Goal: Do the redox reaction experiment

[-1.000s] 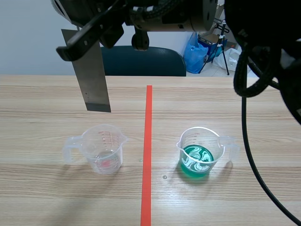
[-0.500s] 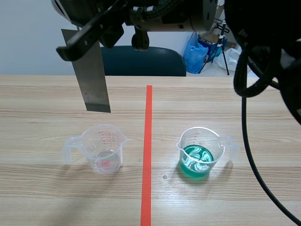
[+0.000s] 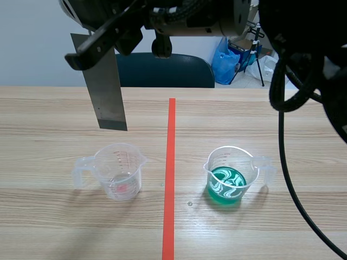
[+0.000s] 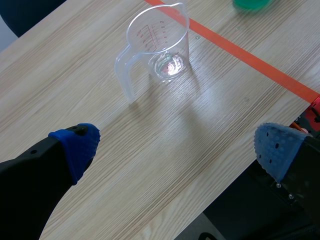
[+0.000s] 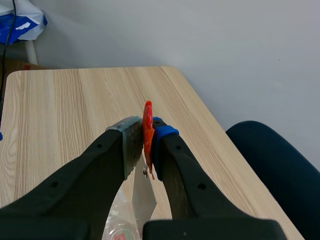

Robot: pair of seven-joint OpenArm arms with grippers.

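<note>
Now the right gripper (image 5: pixel 147 139) pinches a red clip holding a grey metal strip (image 3: pixel 108 92) above the clear cup (image 3: pixel 120 172); the left gripper (image 4: pixel 175 150) has its fingers spread wide.

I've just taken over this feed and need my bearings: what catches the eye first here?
A grey metal strip hangs from the right gripper, held high over the left half of the scene. Below it, left of the tape line, stands a clear cup that looks almost empty. Right of the line is a cup of green liquid with white swirls.
</note>
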